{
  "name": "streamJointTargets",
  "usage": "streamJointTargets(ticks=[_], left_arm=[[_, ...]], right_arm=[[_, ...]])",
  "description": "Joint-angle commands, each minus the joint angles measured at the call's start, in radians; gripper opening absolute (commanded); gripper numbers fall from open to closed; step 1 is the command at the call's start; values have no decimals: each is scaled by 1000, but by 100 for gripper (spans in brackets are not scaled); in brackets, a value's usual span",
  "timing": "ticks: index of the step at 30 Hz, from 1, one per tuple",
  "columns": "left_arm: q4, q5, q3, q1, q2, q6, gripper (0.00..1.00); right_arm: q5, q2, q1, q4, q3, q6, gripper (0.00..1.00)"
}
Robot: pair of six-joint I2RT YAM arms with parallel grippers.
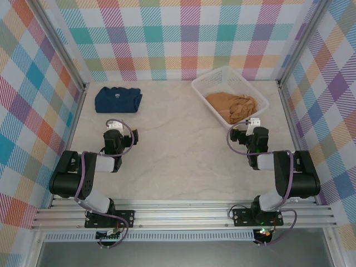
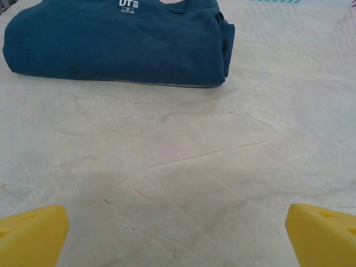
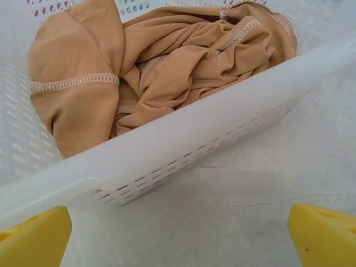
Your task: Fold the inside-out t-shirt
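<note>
A: Seeing the inside-out t-shirt (image 3: 161, 72) heaped in the white basket (image 3: 189, 133), at the far right of the table (image 1: 178, 156). Hard to make out any sleeve or neck opening in that bundle.

B: Agreed. Bunched into deep folds, lower part hidden behind the basket's near wall, top edge cut off in the right wrist view. Tan-orange, soft, plain, with pale zigzag seam stitching turned outward.

A: And the right gripper (image 3: 178, 245)?

B: Spread wide, holding nothing, just short of the basket's near wall. Yellow fingertips (image 3: 33, 236) cropped at the bottom corners.

A: Same for the left gripper (image 2: 178, 239): spread wide, empty, above bare table, facing the folded navy shirt (image 2: 111, 44) and well apart from it. Far edge of that shirt cut off, white print at the collar partly cropped, too small to read fully.
</note>
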Motion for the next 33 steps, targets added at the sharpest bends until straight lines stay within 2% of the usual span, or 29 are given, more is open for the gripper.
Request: streamJointTargets(ticks=[1,28,30,33], left_arm=[[-2,13,11,14,1,11,100],[3,13,8,14,0,9,100],[-30,25,16,15,-24,14,100],[-172,5,43,15,-133,1,100]], right_arm=[[-19,-3,-4,33,5,10,100],[-12,-6,-3,47,-4,10,100],[21,-48,1,38,-18,20,100],[147,-212,4,-78,-43,80,100]])
